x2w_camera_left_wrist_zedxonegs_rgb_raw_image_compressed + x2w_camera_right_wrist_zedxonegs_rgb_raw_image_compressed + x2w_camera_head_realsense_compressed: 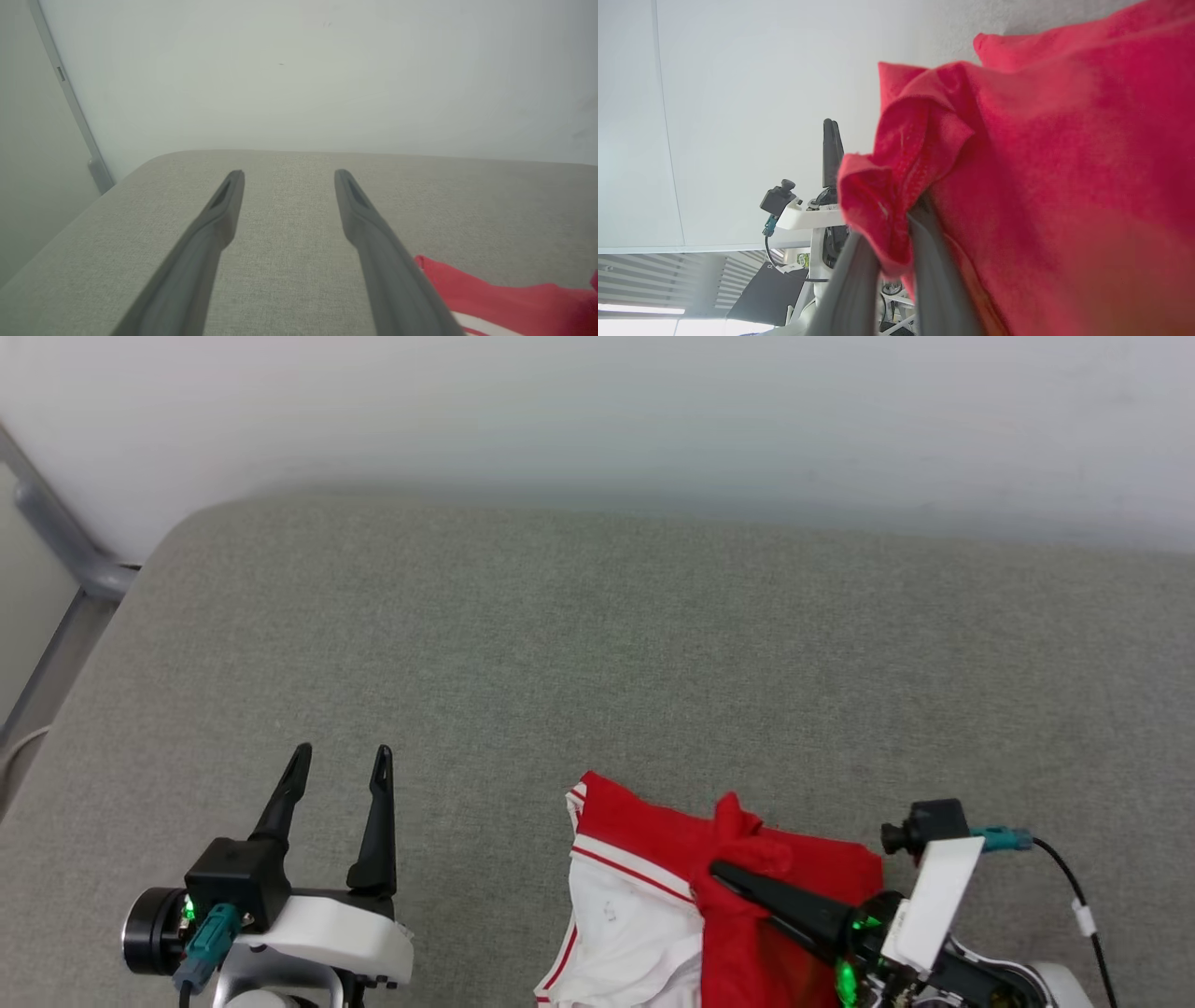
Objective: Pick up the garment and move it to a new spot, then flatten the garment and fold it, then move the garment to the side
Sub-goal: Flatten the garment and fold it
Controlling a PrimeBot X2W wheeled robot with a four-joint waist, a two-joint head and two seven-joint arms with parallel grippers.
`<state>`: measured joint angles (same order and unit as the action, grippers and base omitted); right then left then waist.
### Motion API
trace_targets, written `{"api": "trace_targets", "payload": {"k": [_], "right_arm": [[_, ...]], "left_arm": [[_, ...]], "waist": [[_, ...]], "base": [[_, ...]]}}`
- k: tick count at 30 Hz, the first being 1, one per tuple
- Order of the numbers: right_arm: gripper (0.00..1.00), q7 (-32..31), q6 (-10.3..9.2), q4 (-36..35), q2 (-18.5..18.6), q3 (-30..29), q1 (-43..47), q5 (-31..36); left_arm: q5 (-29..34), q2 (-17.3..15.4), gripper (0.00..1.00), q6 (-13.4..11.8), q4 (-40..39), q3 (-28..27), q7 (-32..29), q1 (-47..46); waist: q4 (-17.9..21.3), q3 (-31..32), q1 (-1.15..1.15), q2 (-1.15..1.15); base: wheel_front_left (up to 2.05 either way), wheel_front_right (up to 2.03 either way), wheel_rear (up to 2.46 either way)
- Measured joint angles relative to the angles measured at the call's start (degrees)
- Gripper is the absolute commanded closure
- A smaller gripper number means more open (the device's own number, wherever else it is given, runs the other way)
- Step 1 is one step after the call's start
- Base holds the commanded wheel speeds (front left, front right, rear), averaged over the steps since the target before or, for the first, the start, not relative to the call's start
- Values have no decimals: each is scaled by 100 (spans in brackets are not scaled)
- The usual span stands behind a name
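Right end effector (719,871) pinched shut on garment (644,835) fold; left end effector (341,761) wide open, empty. Step: fold garment. Next, my guess: open right end effector, release the fold.

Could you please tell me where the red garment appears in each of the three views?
Head view: the garment lies at the bottom edge, right of centre.
Left wrist view: garment in the bottom right corner.
Right wrist view: garment across the right half.
Shared landmark: the grey cushion.
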<state>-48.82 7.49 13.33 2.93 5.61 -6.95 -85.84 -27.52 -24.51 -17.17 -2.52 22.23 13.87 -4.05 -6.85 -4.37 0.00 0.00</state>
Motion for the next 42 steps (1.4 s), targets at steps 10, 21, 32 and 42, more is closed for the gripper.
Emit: {"api": "trace_targets", "payload": {"k": [10,21,32,42], "right_arm": [[100,1157,1,381,-4,1279,-539,159],[0,2094,1,538,-4,1503,-708,730],[0,4023,1,-210,581,849,-503,2542],[0,4936,1,-1296,534,-1085,326,6072]], "left_arm": [[57,314,0,194,196,12,93,-366],[223,493,0,374,427,-187,103,-439],[308,465,0,432,532,-266,103,-258],[298,364,0,347,649,-318,104,-74]], "waist": [[-387,-543,0,0],[-358,-565,1,0],[19,-89,0,0],[559,234,0,0]], "base": [[0,0,0],[0,0,0],[0,0,0],[0,0,0]]}}
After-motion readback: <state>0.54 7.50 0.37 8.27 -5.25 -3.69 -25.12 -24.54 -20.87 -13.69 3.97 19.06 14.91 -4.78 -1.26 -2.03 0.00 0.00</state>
